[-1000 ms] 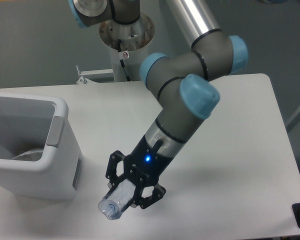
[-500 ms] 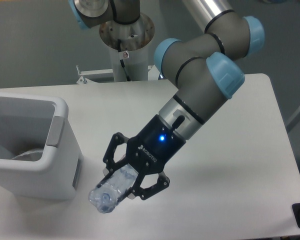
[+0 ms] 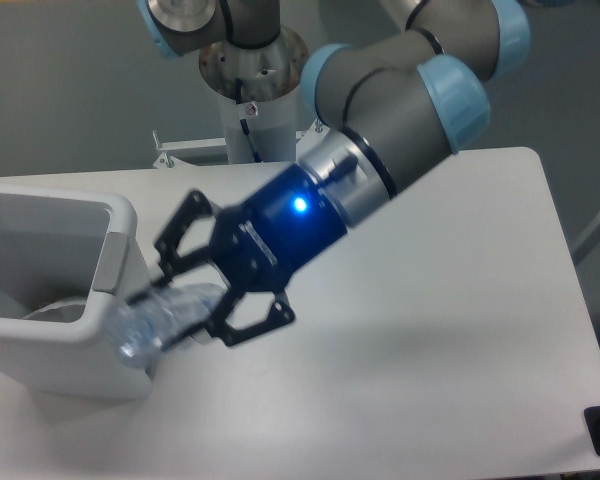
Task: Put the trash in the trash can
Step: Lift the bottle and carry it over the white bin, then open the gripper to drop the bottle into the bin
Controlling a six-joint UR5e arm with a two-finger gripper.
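bottle (image 3: 160, 318) pinched in gripper (image 3: 195, 300) fingers, held beside trash can (image 3: 115, 265) rim; release not yet done.

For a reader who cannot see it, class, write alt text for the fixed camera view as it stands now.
A robot arm's gripper holds a clear plastic bottle between its black fingers, just in front of the near corner of a large white bin. The bin stands at the left of a white table; something pale lies inside, too hidden to identify.
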